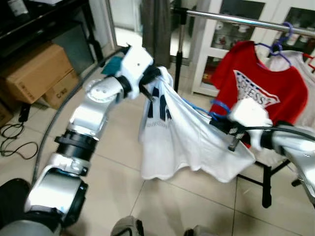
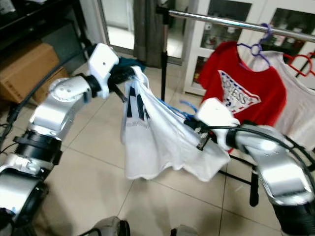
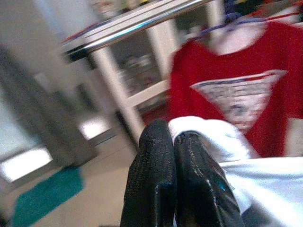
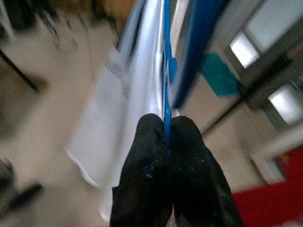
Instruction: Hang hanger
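A white T-shirt [image 1: 172,142] with dark lettering hangs stretched between my two grippers, in front of the clothes rack. My left gripper [image 1: 147,81] is shut on the shirt's upper end; in the left wrist view its fingers [image 3: 156,156] pinch white cloth [image 3: 208,137]. My right gripper [image 1: 216,120] is shut on the thin blue hanger [image 4: 166,71] that runs inside the shirt; a bit of the blue hanger [image 1: 219,105] shows beside the wrist. The chrome rail [image 1: 236,19] runs above and behind both grippers.
A red printed shirt [image 1: 266,88] hangs on a purple hanger [image 1: 275,46] on the rail, with a white garment [image 2: 300,113] beside it. The rack's black leg [image 1: 266,187] stands at the right. Cardboard boxes [image 1: 34,73] and floor cables [image 1: 15,137] lie left. A glass-fronted cabinet [image 1: 221,34] stands behind.
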Robot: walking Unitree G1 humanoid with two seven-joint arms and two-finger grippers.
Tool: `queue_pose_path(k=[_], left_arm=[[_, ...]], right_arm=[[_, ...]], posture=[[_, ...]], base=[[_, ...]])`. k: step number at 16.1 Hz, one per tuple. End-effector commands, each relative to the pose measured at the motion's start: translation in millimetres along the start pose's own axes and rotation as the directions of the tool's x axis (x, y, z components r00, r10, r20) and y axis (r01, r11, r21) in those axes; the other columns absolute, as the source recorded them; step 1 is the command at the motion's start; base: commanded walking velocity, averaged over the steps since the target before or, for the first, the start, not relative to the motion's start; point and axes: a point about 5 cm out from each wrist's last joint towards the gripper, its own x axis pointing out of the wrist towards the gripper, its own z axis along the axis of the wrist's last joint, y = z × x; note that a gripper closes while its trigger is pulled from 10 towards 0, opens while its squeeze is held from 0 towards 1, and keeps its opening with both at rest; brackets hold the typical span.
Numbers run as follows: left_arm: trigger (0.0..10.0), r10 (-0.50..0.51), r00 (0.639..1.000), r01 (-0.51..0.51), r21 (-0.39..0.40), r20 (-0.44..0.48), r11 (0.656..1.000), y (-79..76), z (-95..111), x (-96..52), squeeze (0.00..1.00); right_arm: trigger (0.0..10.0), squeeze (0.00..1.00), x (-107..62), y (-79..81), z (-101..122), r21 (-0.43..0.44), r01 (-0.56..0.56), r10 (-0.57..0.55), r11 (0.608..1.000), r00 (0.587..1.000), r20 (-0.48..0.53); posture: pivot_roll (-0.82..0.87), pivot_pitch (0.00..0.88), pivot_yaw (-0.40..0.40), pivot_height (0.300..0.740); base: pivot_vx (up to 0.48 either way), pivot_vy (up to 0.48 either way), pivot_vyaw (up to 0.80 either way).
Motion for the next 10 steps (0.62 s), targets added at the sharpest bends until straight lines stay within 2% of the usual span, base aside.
queue_pose_path(k=[1, 3, 5, 6, 7, 8, 9, 10], left_arm=[[0.0, 0.155, 0.987, -0.154, -0.010, 0.044, 0.988, 29.9, 12.3, -7.1, 0.00], [0.0, 0.306, 0.946, -0.293, -0.127, 0.103, 0.948, 56.3, 19.7, -14.6, 0.00], [0.0, 0.369, 0.917, -0.329, -0.238, 0.150, 0.914, 69.2, 23.9, -18.1, 0.00], [0.0, 0.348, 0.921, -0.297, -0.260, 0.176, 0.919, 68.3, 25.7, -17.4, 0.00], [0.0, 0.277, 0.943, -0.231, -0.237, 0.183, 0.944, 60.3, 24.9, -14.2, 0.00], [0.0, 0.261, 0.952, -0.224, -0.213, 0.163, 0.951, 57.1, 20.9, -12.5, 0.00], [0.0, 0.283, 0.949, -0.250, -0.214, 0.142, 0.944, 57.8, 16.4, -11.9, 0.00], [0.0, 0.350, 0.929, -0.310, -0.262, 0.120, 0.914, 62.9, 10.7, -12.8, 0.00]], right_arm=[[0.0, 0.00, -12.6, 2.4, 10.6, 0.019, -0.055, 0.053, 0.998, 0.994, 0.100], [0.0, 0.00, -18.5, 15.0, 4.6, 0.015, -0.158, 0.156, 0.987, 0.985, 0.079], [0.0, 0.00, -18.2, 21.1, 2.5, 0.032, -0.194, 0.190, 0.980, 0.977, 0.101], [0.0, 0.00, -17.0, 17.5, 3.3, 0.048, -0.159, 0.152, 0.986, 0.980, 0.127], [0.0, 0.00, -15.8, 10.7, 6.2, 0.072, -0.107, 0.092, 0.992, 0.980, 0.177], [0.0, 0.00, -16.7, 9.8, 8.3, 0.099, -0.107, 0.085, 0.989, 0.974, 0.208], [0.0, 0.00, -17.8, 10.3, 8.9, 0.107, -0.114, 0.088, 0.988, 0.972, 0.219], [0.0, 0.00, -19.1, 11.5, 8.6, 0.120, -0.115, 0.085, 0.986, 0.969, 0.232]], posture=[[-0.12, 0.000, 0.049, 0.740], [-0.12, 0.000, 0.050, 0.740], [-0.12, 0.000, 0.051, 0.740], [-0.12, 0.000, 0.052, 0.740], [-0.12, 0.000, 0.053, 0.740], [-0.12, 0.000, 0.055, 0.740], [-0.12, 0.000, 0.055, 0.740], [-0.12, 0.000, 0.056, 0.740]], base=[[0.000, 0.000, 0.00], [0.000, 0.000, 0.00], [0.000, 0.000, 0.00], [0.000, 0.000, 0.00], [0.000, 0.000, 0.00], [0.000, 0.000, 0.00], [0.000, 0.000, 0.00], [0.000, 0.000, 0.00]])
